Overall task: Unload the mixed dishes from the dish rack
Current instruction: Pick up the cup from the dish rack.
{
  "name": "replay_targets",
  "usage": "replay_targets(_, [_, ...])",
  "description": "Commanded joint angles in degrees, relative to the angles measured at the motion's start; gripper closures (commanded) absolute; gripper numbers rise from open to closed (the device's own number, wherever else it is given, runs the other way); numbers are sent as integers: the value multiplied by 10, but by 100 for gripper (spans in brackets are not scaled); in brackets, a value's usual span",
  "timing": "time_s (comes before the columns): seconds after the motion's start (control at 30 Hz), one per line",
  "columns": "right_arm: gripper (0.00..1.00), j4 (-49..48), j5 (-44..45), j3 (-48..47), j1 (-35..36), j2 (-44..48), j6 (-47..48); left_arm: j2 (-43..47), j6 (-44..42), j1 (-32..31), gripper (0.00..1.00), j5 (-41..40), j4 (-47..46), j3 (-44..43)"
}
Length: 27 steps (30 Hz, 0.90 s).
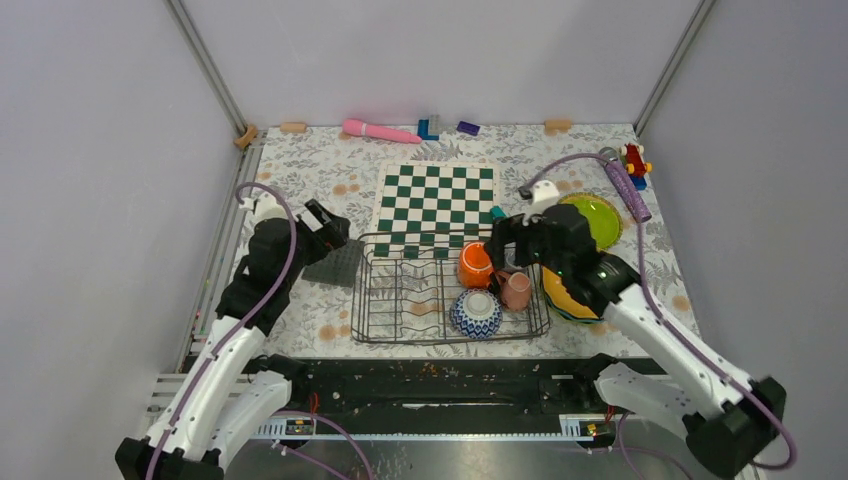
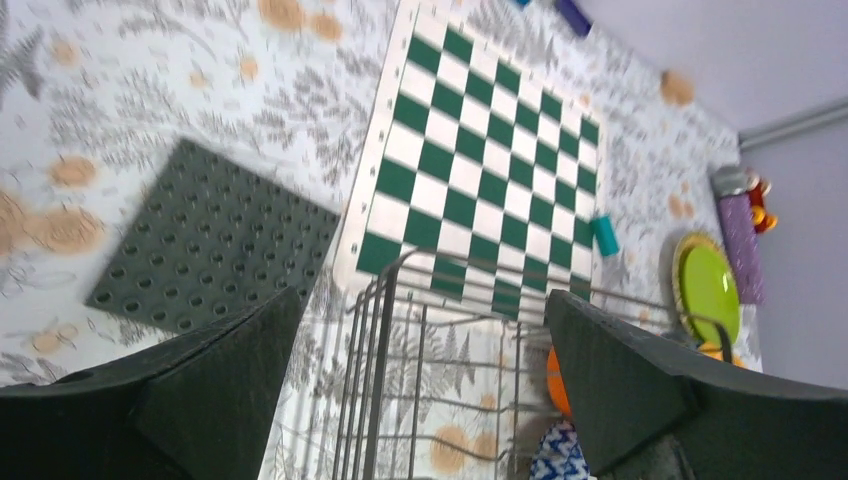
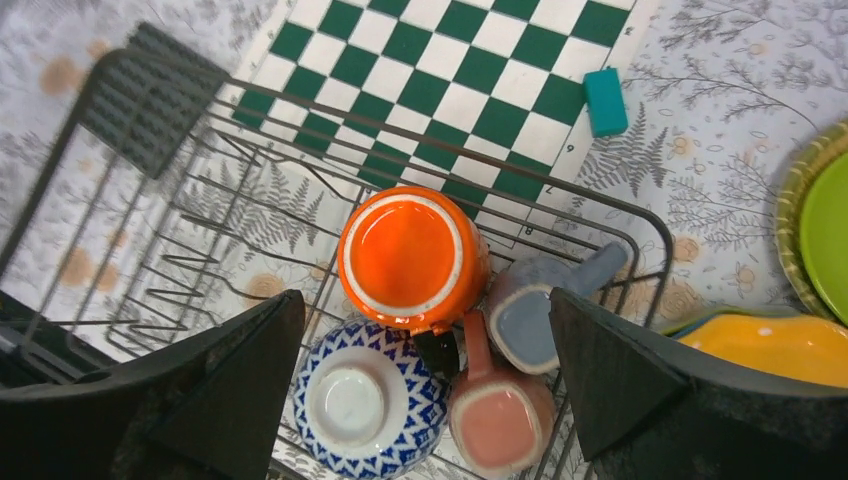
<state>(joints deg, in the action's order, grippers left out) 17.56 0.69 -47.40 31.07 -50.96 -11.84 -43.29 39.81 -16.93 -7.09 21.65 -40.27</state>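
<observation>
Dish rack [image 1: 405, 295] holding orange cup [image 3: 412, 258], patterned bowl [image 3: 365, 410], pink mug [image 3: 500, 422], seemingly upturned

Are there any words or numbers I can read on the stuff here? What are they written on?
Chessboard, white border: tiny marks, perhaps numbers, too small to read.
Orange cup, blue-and-white bowl, pink mug: no writing shows.
Nothing else carries text that can be read.
</observation>
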Motion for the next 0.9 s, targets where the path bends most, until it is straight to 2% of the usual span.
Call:
replay_targets(0.0, [0, -31, 85, -53, 56, -91, 45, 22, -24, 1, 1, -63, -12, -37])
replay_targets(0.33, [0, -1, 101, -120, 109, -230, 61, 26, -40, 1, 1, -27, -46, 8])
replay_targets(0.87, [0, 56, 149, -146, 131, -318, 25, -1, -31, 1, 1, -1, -54, 52])
